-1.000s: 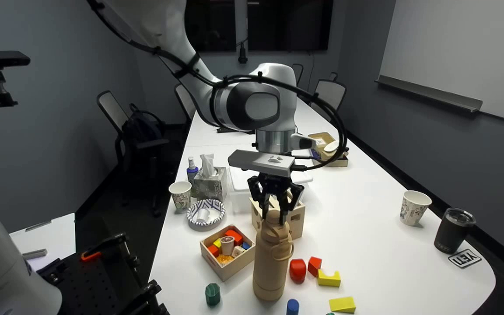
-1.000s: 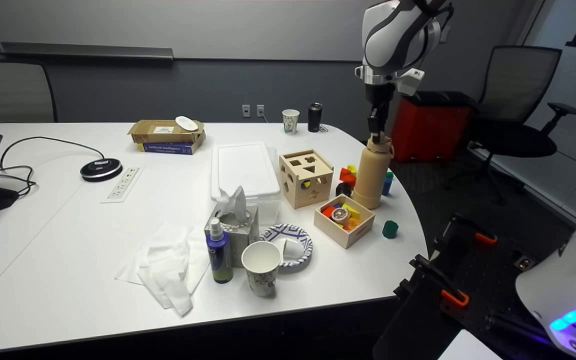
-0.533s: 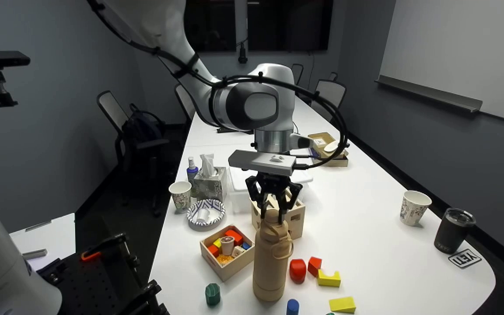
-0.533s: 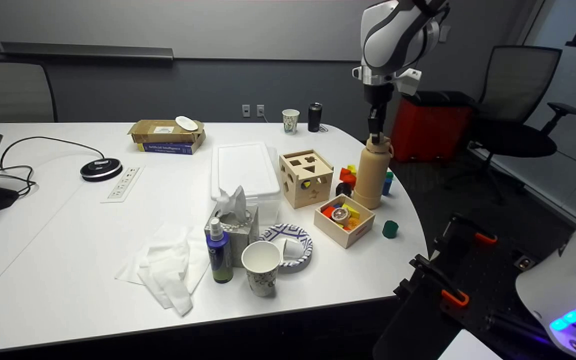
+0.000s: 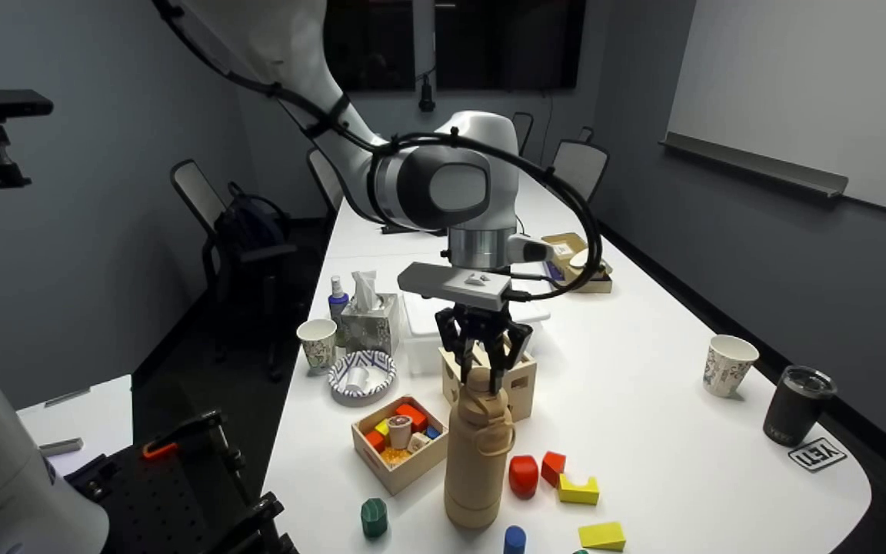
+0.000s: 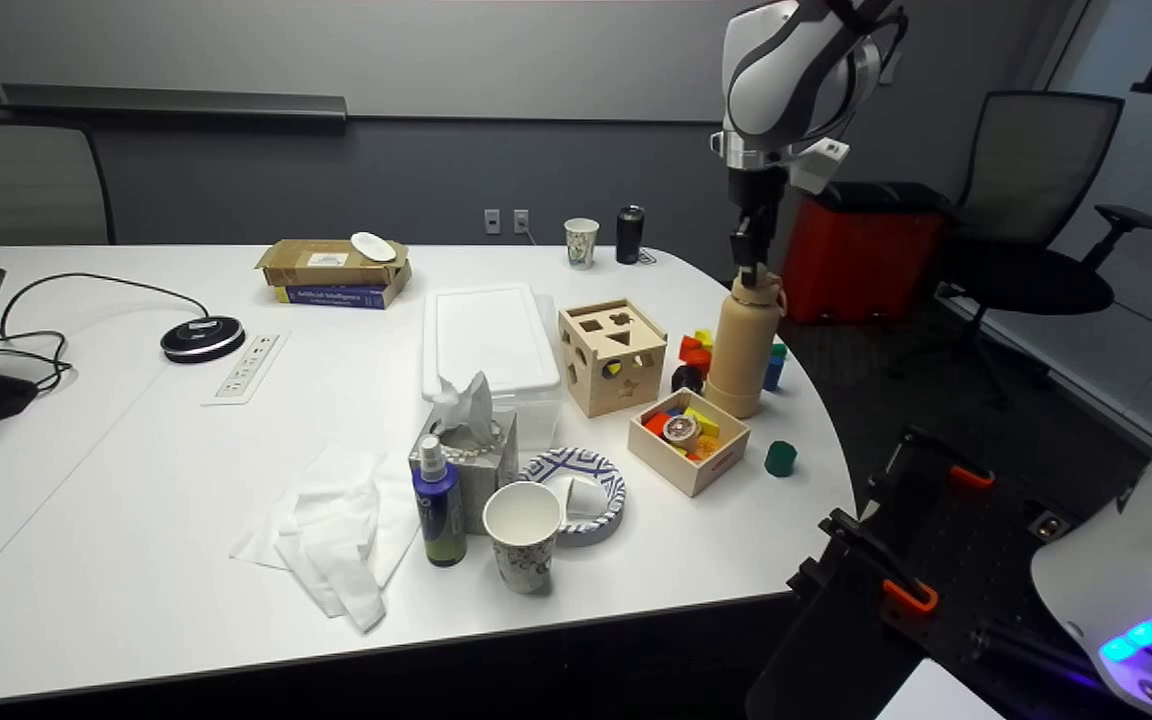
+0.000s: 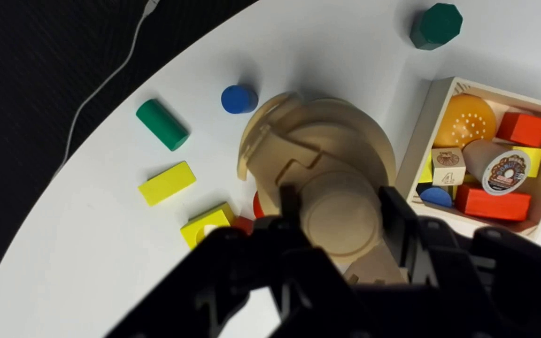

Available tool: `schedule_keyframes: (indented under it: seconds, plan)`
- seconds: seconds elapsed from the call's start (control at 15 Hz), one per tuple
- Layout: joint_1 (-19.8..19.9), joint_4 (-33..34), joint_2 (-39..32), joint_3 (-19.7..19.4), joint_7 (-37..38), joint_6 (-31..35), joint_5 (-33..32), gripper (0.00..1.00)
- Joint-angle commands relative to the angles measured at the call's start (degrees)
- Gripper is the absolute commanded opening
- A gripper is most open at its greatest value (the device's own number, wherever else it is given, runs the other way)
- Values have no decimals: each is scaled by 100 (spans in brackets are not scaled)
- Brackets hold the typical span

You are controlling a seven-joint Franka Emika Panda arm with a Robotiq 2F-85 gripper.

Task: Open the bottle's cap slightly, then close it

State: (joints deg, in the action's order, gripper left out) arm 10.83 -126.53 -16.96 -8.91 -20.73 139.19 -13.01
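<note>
Near the rounded end edge of the white table (image 5: 681, 431), the tan bottle (image 5: 472, 477) stands with its cap (image 7: 341, 223) on, the gripper (image 5: 482, 382) straddling it, whether clamped I cannot tell; no loosening shows, so opening and reclosing both seem left.

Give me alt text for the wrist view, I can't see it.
Seen from above, the black gripper straddles the round cap of the tan bottle; contact is unclear. An open wooden box holding coloured blocks sits at right; loose blocks lie mostly at left on the white table.
</note>
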Motion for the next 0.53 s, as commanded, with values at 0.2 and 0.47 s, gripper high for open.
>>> schedule_keyframes:
  seconds: [0.2,0.47]
  plan:
    - [-33,-84,-78,-61,1041,144,104,21]
    - [-30,-39,-119,-43,1629,114,416,21]
